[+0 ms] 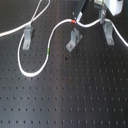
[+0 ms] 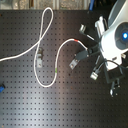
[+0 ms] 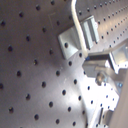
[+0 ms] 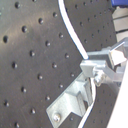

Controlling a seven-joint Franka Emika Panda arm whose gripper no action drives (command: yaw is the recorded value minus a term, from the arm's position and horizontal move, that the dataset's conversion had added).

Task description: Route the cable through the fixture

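The white cable [image 1: 30, 74] loops across the black board, with a green band [image 1: 47, 51] and a red band [image 1: 75, 22]. Three metal clip fixtures stand in a row in the first exterior view: left [image 1: 27, 36], middle [image 1: 74, 40] and right [image 1: 107, 32]. My gripper [image 1: 102, 17] is at the back right, just behind the right fixture, shut on the cable past the red band. In the second wrist view the cable [image 4: 75, 37] runs into my gripper [image 4: 92, 70] beside a fixture [image 4: 67, 107]. In the first wrist view the cable [image 3: 77, 25] crosses a fixture [image 3: 87, 32].
A loop of the white cable lies at the back left, also seen in the second exterior view [image 2: 47, 17]. A small blue object [image 2: 1, 89] sits at the second exterior view's left edge. The white arm body [image 2: 117, 35] fills the second exterior view's right.
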